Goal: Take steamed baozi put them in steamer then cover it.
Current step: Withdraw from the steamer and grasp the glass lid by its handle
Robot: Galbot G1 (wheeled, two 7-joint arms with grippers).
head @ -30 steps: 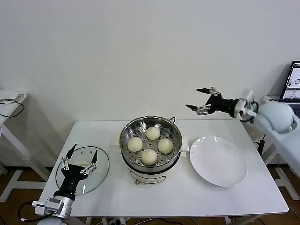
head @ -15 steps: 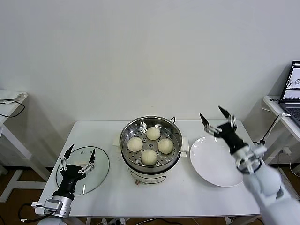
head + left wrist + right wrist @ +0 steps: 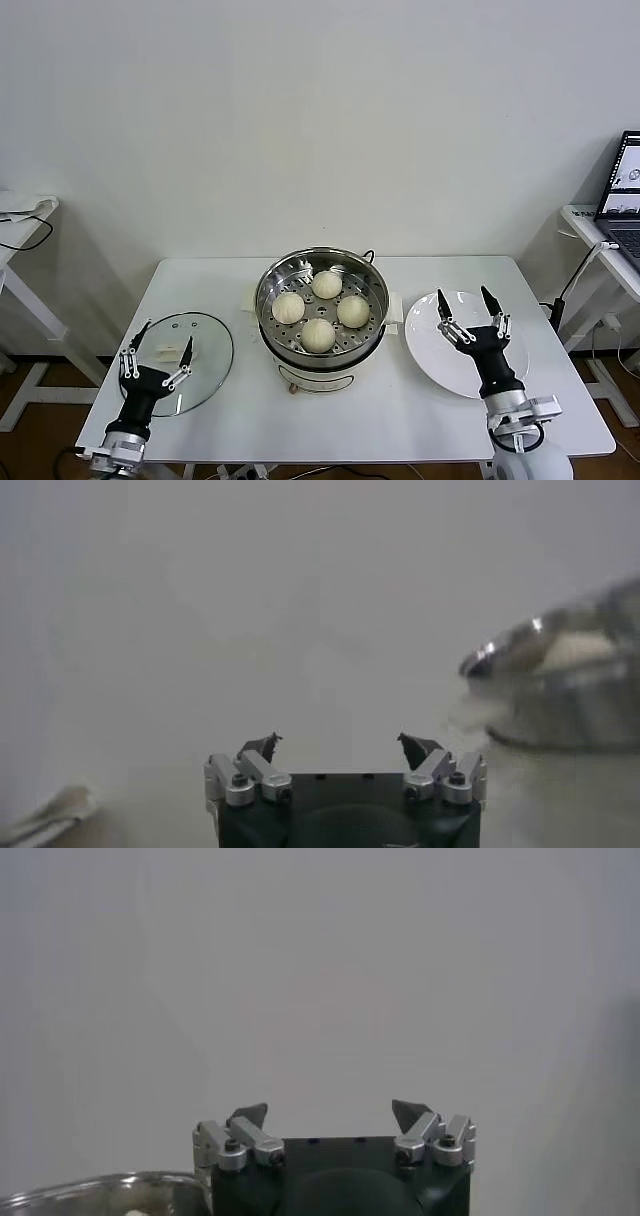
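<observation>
nearest the robot, the left gripper (image 3: 157,343) rises from the front left corner of the white table (image 3: 250,420), its fingers spread wide and holding nothing, tips over the glass lid (image 3: 205,345). the lid lies flat on the table's left side with its white handle (image 3: 186,351) on top, apart from the pot. in the left wrist view the same gripper (image 3: 340,747) shows its two dark fingertips well apart with only blank wall between them, and a blurred piece of the steamer (image 3: 560,675) off to one side.

at the front right, the right gripper (image 3: 465,304) stands upright over the near part of the white plate (image 3: 440,360), also fully open and empty — the plate under it is bare. the right wrist view shows that gripper (image 3: 330,1112) with its tips apart against the wall, and a sliver of steel rim at the picture's lower corner.

in the middle of the table sits the steamer (image 3: 275,325), uncovered, between lid and plate. the four steamed baozi (image 3: 318,334) rest on its perforated tray: one at the near side, one left, one right, one at the back — close together, whether touching i cannot tell.

behind the table is a plain white wall; far right, a laptop (image 3: 626,190) on a side table.
</observation>
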